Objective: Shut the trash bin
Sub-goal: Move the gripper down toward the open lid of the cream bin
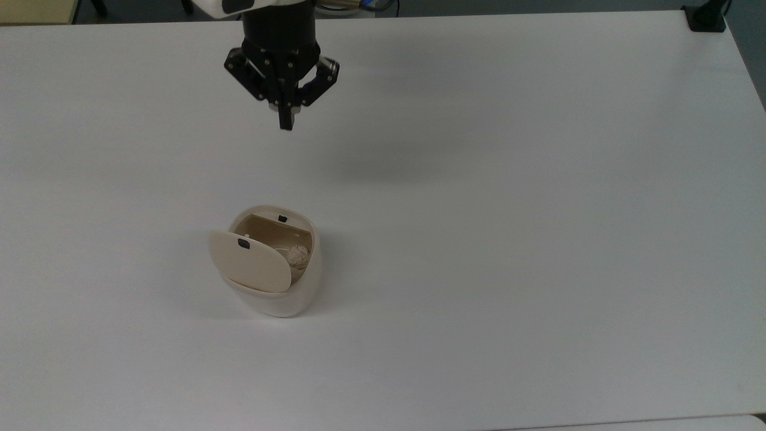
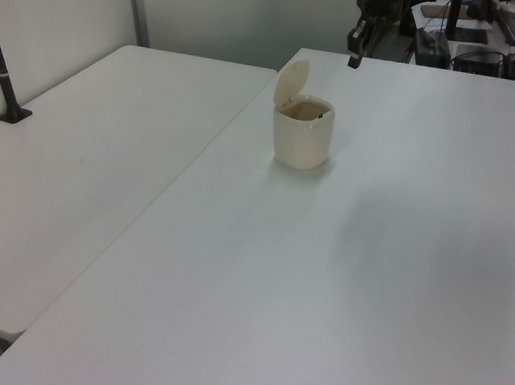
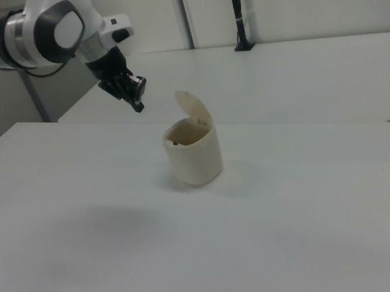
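The trash bin (image 1: 281, 293) is a small cream-white tub standing on the white table (image 1: 508, 209). Its flat beige lid (image 1: 248, 263) stands raised on its hinge, so the inside shows, with a crumpled wad (image 1: 297, 256) in it. The same trash bin (image 2: 302, 134) appears with the lid (image 2: 292, 79) tilted up, and again as the trash bin (image 3: 193, 153) in the right view. My gripper (image 1: 286, 124) hangs above the table beyond the bin, toward the top view's upper edge, fingers shut and holding nothing. The gripper (image 3: 138, 107) floats apart from the bin, on the right view's left.
A second white table (image 2: 90, 161) adjoins on the left view's left, with a black clamp post (image 2: 4, 74) on it. A black clamp (image 1: 706, 18) sits at the top view's upper right corner. Monitors and cables stand beyond the table's far end.
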Robot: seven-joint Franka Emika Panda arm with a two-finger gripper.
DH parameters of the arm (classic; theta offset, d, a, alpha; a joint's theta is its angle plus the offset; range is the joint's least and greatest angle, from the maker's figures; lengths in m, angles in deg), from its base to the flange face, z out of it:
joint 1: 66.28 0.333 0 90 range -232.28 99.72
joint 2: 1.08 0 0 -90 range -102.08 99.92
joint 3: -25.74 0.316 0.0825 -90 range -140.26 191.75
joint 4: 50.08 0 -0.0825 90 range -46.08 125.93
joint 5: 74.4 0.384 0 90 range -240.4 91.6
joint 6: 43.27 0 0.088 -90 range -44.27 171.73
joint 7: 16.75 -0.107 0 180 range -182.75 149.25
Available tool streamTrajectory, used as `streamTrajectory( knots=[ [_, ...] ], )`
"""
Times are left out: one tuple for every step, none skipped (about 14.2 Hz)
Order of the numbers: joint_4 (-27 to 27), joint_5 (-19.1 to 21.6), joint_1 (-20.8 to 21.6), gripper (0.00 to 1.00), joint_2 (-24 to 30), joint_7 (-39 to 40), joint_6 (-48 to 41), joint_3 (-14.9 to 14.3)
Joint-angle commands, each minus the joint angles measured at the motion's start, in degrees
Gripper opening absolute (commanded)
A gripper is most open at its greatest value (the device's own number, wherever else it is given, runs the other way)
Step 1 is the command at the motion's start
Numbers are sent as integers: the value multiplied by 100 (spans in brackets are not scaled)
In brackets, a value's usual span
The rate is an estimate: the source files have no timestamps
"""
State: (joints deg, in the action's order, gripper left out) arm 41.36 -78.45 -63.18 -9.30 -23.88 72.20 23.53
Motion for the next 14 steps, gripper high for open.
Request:
streamTrajectory(
  knots=[
    [-267, -131, -161, 0, -433, -192, 755, -33],
    [-276, -122, -257, 0, -522, -192, 1080, -34],
    [-276, -122, -354, 0, -627, -227, 1597, -34],
    [-276, -122, -389, 0, -689, -340, 1889, -34],
    [-276, -122, -459, 0, -785, -594, 2301, -34],
    [-276, -122, -503, 0, -813, -727, 2549, -34],
    [-276, -122, -521, 0, -839, -798, 2734, -34],
    [-284, -131, -574, 0, -944, -807, 2953, -34],
    [-284, -131, -592, 0, -1040, -807, 3138, -34],
    [-380, -122, -635, 0, -1172, -807, 3349, -34],
    [-459, -122, -653, 0, -1269, -816, 3421, -34],
    [-538, -122, -688, 0, -1357, -807, 3473, -34],
    [-557, -114, -706, 0, -1436, -807, 3578, -34],
    [-557, -114, -697, 0, -1446, -807, 3666, -25]
  ],
)
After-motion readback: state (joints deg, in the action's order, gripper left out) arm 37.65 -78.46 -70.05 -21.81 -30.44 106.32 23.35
